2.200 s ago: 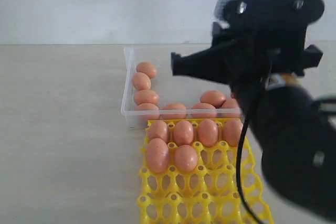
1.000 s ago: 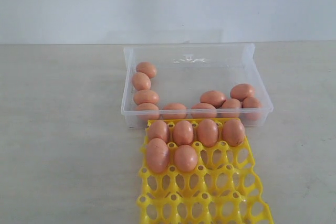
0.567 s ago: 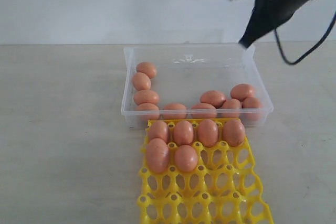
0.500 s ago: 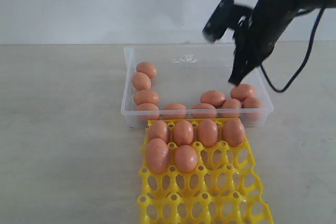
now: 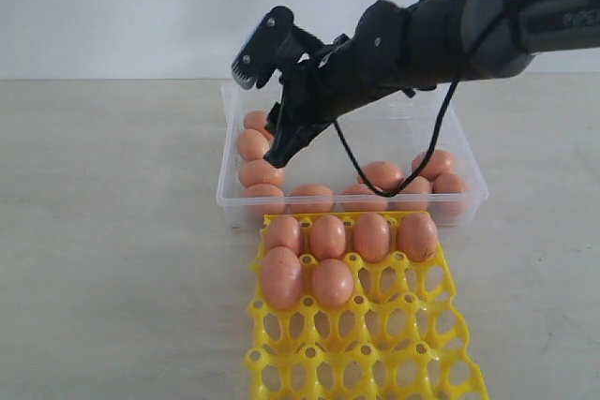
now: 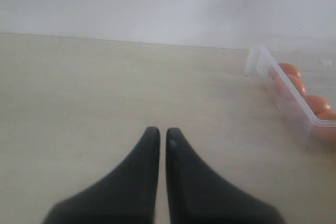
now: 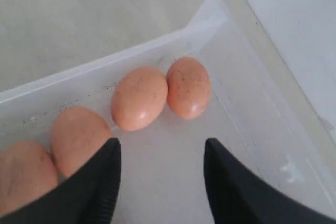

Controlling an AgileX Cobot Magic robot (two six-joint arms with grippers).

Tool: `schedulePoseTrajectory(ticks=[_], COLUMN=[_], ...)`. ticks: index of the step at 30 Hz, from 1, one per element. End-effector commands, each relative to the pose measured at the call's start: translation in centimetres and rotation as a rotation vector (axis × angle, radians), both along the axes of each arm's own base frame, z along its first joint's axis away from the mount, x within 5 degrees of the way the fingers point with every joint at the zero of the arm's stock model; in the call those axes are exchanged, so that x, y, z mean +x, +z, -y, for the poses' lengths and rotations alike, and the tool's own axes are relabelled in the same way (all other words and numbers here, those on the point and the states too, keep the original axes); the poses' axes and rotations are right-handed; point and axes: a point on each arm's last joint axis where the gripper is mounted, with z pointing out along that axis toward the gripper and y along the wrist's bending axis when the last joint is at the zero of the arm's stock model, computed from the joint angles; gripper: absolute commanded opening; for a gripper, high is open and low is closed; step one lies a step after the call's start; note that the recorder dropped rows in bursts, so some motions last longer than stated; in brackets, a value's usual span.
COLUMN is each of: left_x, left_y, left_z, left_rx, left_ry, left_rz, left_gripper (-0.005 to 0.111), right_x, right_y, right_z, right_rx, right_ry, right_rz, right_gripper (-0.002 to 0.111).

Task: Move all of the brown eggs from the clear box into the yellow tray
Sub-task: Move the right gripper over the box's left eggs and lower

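The clear box holds several brown eggs along its left wall and front edge. Several more eggs sit in the cups of the yellow tray, which lies in front of the box. My right gripper reaches across over the left column of eggs. It is open and holds nothing. In the right wrist view the gripper hangs over bare box floor, just short of two eggs in the corner. My left gripper is shut and empty over bare table.
The left wrist view shows a corner of the clear box with eggs behind its wall, well off to the side of that gripper. A pale wall rises behind the table. The right arm's cable hangs over the box's middle.
My right arm came in from the upper right and swung left across the box to the left column of eggs. Its jaws have opened. No egg has moved.
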Motion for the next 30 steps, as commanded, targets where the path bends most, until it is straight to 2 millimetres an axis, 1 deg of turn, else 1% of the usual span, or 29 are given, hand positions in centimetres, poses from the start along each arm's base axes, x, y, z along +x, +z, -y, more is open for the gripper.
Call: schedulePoseTrajectory(ticks=[1, 2, 6, 11, 16, 21, 23, 27, 30], left_x=[0.0, 0.0, 0.0, 0.0, 0.0, 0.0, 0.0, 0.0, 0.0], left_y=[0.0, 0.0, 0.0, 0.0, 0.0, 0.0, 0.0, 0.0, 0.0], left_z=[0.0, 0.0, 0.0, 0.0, 0.0, 0.0, 0.0, 0.0, 0.0], left_rx=[0.008, 0.008, 0.008, 0.008, 0.008, 0.008, 0.008, 0.008, 0.008], left_ry=[-0.002, -0.002, -0.002, -0.002, -0.002, -0.002, -0.002, -0.002, -0.002], left_rz=[0.011, 0.011, 0.011, 0.011, 0.011, 0.011, 0.011, 0.011, 0.011], left_gripper=[0.004, 0.004, 0.004, 0.004, 0.004, 0.004, 0.004, 0.004, 0.004], right_x=[0.7, 0.7, 0.6, 0.7, -0.1, 0.1, 0.2, 0.5, 0.4], right_y=[-1.9, -2.4, -4.4, -5.1, -5.8, -5.7, -6.0, -8.0, -8.7], right_z=[-1.7, -2.0, -3.1, -3.4, -3.4, -3.4, -3.4, -3.3, -3.3], right_rx=[-0.011, -0.015, -0.017, 0.003, -0.018, -0.030, -0.029, -0.060, -0.066], right_ry=[0.005, 0.009, 0.036, 0.016, 0.042, 0.052, 0.046, 0.050, 0.049], right_rz=[0.099, 0.094, -0.019, -0.056, -0.163, -0.134, -0.124, -0.126, -0.143], right_gripper=[0.047, 0.047, 0.047, 0.047, 0.047, 0.047, 0.047, 0.047, 0.047])
